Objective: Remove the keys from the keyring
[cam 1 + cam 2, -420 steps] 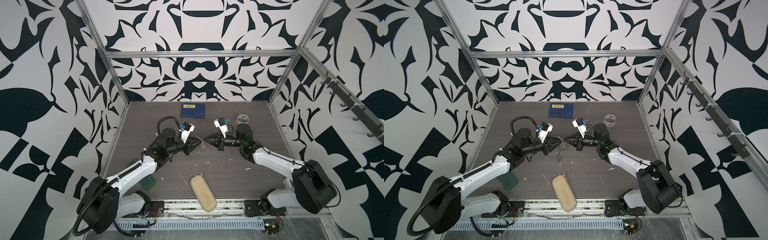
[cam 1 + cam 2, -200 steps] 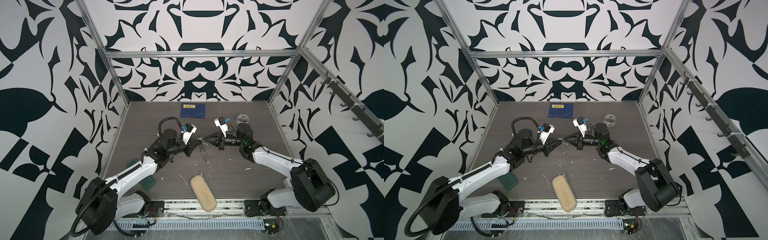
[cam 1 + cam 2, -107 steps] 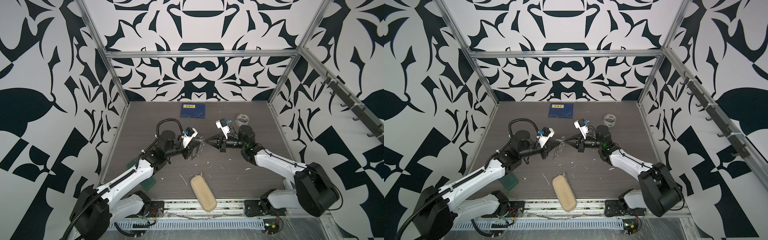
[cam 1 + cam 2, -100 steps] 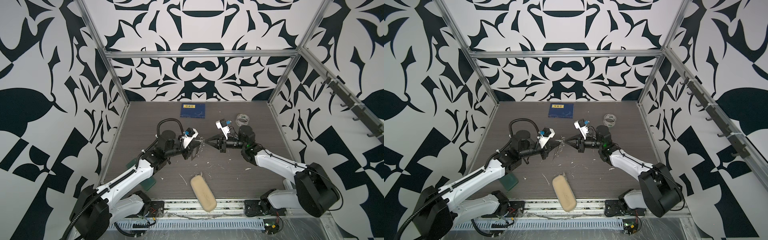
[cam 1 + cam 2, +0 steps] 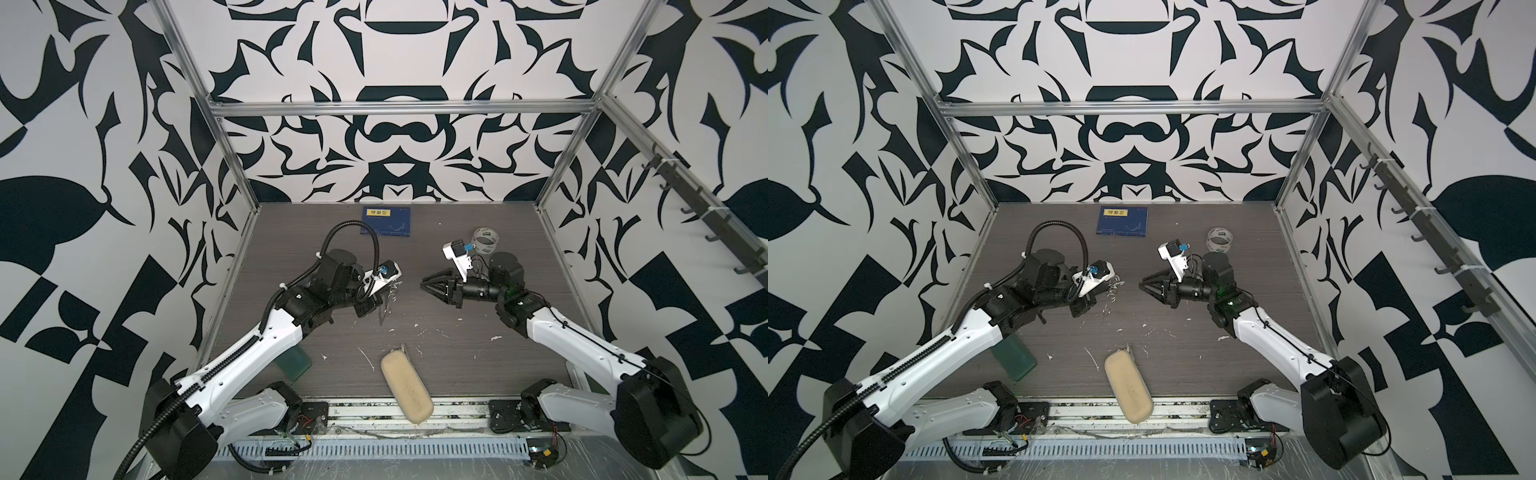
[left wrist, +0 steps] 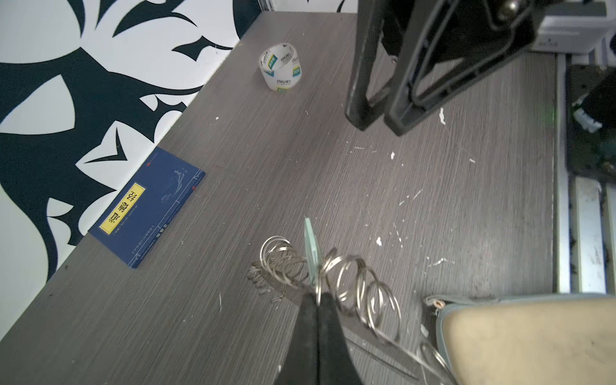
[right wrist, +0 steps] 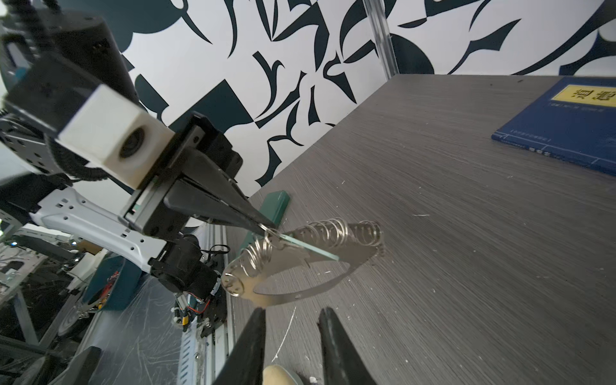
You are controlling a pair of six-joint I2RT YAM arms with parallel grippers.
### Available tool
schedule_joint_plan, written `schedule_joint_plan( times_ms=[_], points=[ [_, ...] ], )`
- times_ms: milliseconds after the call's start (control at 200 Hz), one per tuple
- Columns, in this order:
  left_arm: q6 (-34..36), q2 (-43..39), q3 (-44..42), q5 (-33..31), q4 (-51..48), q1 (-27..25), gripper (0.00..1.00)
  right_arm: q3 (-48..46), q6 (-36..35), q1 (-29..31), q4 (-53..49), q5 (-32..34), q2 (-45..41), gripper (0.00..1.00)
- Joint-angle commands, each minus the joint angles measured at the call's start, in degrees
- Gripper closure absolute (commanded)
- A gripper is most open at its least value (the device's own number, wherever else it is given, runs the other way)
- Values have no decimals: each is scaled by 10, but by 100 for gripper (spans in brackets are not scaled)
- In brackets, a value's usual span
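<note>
Pulled back rightward and spread, the right claw [image 5: 424, 284] must probably be re-closed on the pale-headed silvery key [image 7: 311, 248] of the silvery wire-ring keyring [image 7: 330, 235] pinched by the left claw [image 7: 266, 228].

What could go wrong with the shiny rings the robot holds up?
The left gripper pinches the keyring by just one thin wire ring at its tips, so the bunch may slip and drop. The right gripper is open and apart from it; the key sits among loose rings, so it might grab a ring instead.
</note>
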Motion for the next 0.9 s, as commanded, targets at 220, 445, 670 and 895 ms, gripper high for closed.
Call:
schedule_joint_plan(
  times_ms=[220,445,670,895],
  points=[
    [183,-50,-2,20,-75,-13,100,-60,-139,9,147,26,-39,69],
    [189,-52,1,49,-81,-16,100,-40,-264,59,103,93,-38,69],
    [168,-50,-2,62,-101,-16,100,0,-350,133,51,142,-13,69],
    [145,-44,-2,71,-101,-16,100,20,-358,162,54,145,20,69]
  ],
)
